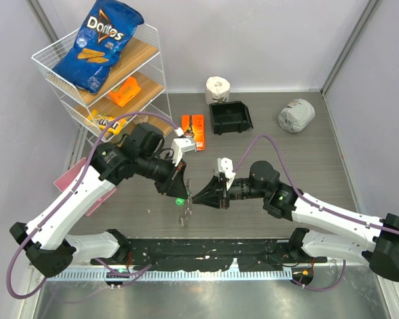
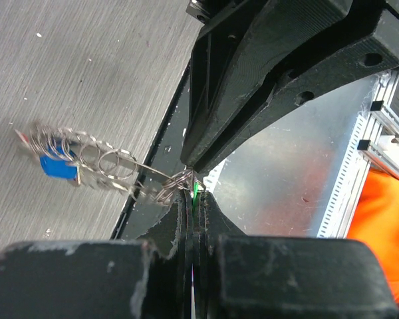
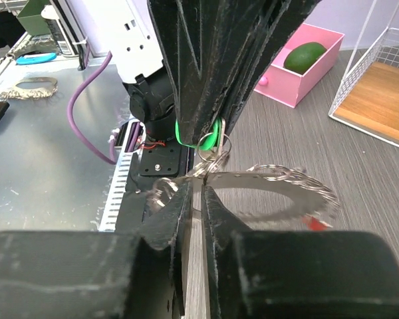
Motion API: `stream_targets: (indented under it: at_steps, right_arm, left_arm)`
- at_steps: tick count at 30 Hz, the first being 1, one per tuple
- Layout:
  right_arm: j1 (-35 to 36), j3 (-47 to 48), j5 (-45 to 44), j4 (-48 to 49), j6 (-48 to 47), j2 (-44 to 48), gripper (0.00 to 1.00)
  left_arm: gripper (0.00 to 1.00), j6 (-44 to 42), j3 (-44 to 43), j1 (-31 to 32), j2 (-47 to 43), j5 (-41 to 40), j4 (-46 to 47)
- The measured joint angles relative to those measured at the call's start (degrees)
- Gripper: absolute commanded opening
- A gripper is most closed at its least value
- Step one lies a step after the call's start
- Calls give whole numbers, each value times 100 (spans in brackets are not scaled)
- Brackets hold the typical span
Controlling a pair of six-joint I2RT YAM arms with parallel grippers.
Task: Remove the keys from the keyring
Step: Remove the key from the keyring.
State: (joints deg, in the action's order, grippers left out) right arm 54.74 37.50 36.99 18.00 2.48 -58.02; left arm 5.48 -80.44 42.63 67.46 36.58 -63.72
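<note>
Frilly silver keyring (image 3: 279, 178) meets green plastic-headed key (image 3: 210, 140).

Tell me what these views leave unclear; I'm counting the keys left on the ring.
keyring: tiny in top view, motion-blurred in both wrist views; keys uncountable.
green key: mostly hidden between fingers of the left gripper, right wrist view.
right gripper: own fingers cover its contact with the keyring.

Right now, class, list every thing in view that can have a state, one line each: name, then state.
left tool, shut on the green key
right tool, shut on the keyring
keyring, held up between both tools
green key, pinched by its head
blue key, hanging on the keyring
paper roll, standing on end
black bin, upright, open top
chip bag, lying on the wire rack
</note>
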Motion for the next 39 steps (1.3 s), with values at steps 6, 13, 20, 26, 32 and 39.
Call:
stream_targets:
  at_steps: [6,13,20,26,32,39]
  right_arm:
    - [44,0,20,44,0,0,18]
    - [46,0,17,42,0,0,21]
    - [57,0,0,-175,-118,205,38]
    - [66,0,-96,-273,-337,605,39]
    - [66,52,-116,-411,-514,459,40]
    - [66,289,-52,-470,-549,149,36]
  left_arm:
    - [0,0,0,0,-2,0,11]
    - [0,0,0,4,-2,39,20]
    - [0,-2,0,7,-20,59,15]
    - [0,-20,0,7,-90,74,7]
    - [0,-33,0,7,-127,94,9]
    - [0,-42,0,26,-149,122,7]
